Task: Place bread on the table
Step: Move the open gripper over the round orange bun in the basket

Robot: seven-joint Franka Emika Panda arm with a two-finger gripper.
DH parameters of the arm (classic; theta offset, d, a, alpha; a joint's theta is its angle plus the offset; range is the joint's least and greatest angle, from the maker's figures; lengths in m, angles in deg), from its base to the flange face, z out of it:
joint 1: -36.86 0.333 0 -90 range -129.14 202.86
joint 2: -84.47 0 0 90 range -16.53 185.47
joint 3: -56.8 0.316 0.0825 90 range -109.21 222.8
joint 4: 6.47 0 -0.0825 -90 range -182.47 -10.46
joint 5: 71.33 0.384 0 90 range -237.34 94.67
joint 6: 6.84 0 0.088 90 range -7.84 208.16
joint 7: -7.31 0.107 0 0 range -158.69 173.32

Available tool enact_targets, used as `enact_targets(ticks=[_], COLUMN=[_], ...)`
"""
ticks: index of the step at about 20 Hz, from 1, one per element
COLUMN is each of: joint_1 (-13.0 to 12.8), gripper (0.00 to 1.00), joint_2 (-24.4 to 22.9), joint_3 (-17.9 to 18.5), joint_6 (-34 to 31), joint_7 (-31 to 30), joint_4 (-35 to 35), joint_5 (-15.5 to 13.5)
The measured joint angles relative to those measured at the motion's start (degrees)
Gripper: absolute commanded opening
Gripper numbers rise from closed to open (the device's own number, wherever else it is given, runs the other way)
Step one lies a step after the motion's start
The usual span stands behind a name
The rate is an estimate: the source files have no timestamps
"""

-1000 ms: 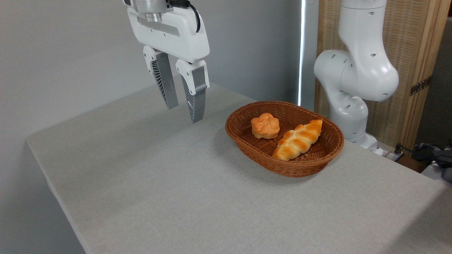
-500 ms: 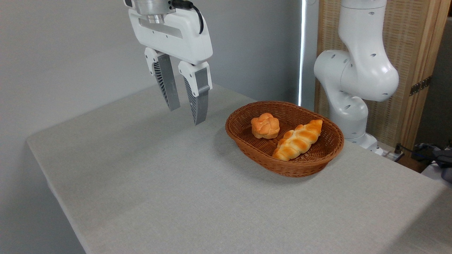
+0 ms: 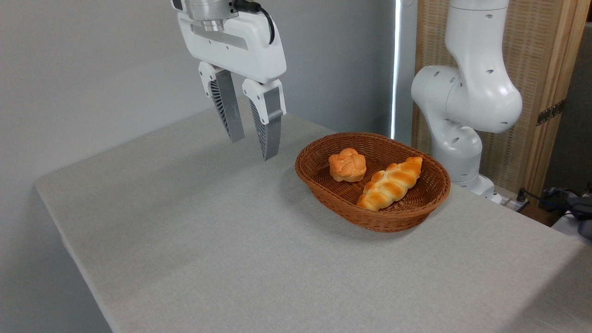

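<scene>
Gripper (image 3: pixel 253 149) in the upper left of centre, pointing downward with its two ribbed fingers (image 3: pixel 271 134) parted and nothing between them; white arm (image 3: pixel 467 92) column stands at the upper right.

The gripper (image 3: pixel 253 147), jaws wide open and empty, has shifted right toward the basket (image 3: pixel 373 180).

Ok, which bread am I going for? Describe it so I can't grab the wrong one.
Find the brown oval wicker basket on the right half of the grey table. Two breads lie inside; yours is the bun at the basket's left end, nearer the open gripper. It is small and round with a lobed, flower-like top, unlike the long braided loaf beside it.
</scene>
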Motion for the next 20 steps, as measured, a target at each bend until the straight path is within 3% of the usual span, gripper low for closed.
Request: enact_targets(ticks=[9,20], joint_1=[-0.3,-4.7], gripper=[1.00,1.00], joint_2=[-4.6,-15.8], joint_3=[-0.1,-0.2], joint_6=[0.0,0.0], joint_7=[0.0,0.0], joint_4=[-5.1,-17.4], joint_5=[0.0,0.0])
